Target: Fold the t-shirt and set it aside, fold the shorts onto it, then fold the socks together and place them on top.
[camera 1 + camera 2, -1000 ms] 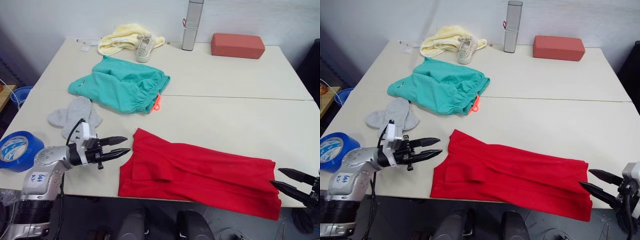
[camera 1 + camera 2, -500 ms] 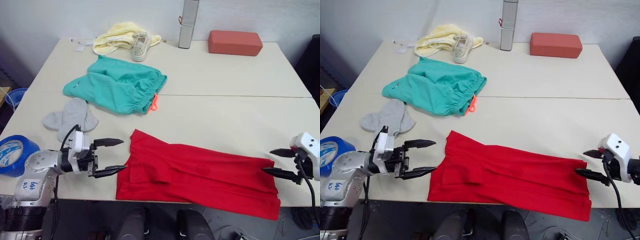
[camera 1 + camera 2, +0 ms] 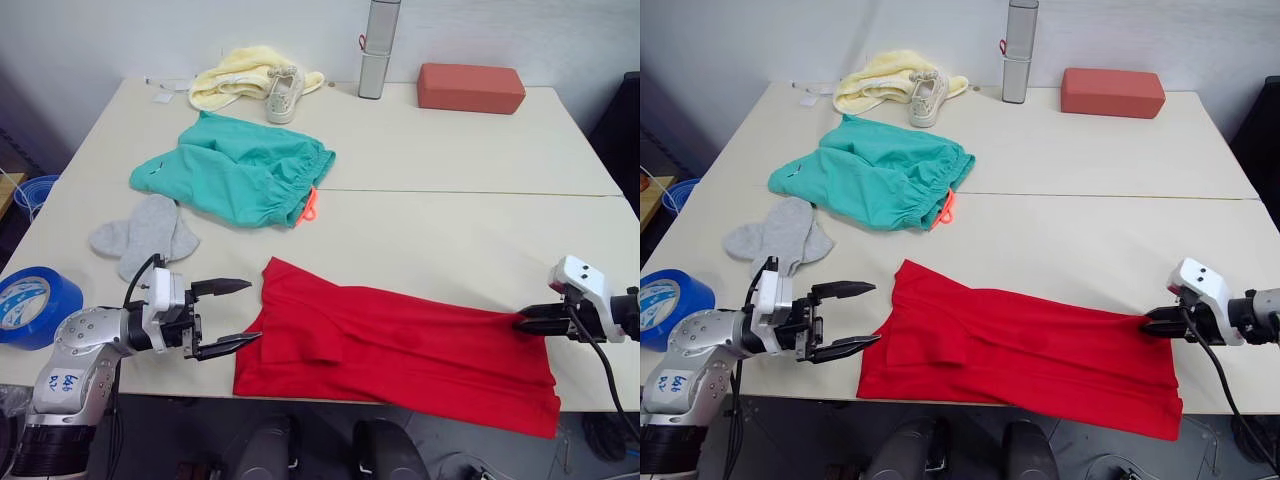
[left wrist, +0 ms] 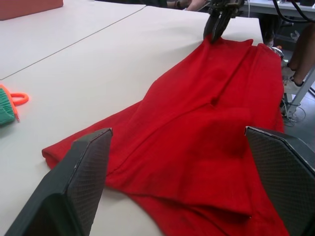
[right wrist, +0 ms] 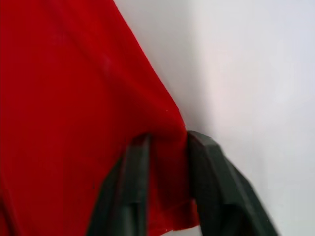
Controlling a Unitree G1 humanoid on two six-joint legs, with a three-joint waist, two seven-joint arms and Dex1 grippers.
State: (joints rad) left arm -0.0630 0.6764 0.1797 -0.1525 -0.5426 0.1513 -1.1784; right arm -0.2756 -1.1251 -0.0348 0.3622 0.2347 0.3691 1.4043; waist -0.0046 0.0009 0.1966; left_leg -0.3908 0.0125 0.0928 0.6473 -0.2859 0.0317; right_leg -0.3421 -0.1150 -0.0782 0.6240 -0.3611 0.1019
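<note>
Bright red cotton t-shirt [image 3: 400,350] lies partly folded along the near edge of the cream tabletop [image 3: 450,170]; right claw [image 3: 522,325] is pinching its far right corner, left claw [image 3: 238,312] is spread wide just off the shirt's left edge, not touching. Fabric looks light, limp and likely to sag or slide, so I'd take hold at corners or hems, not mid-panel.

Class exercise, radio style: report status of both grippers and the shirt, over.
Right gripper shut on the bright red cotton t-shirt, pinching its edge. Left gripper open, just short of the shirt. Nothing obstructing.
</note>
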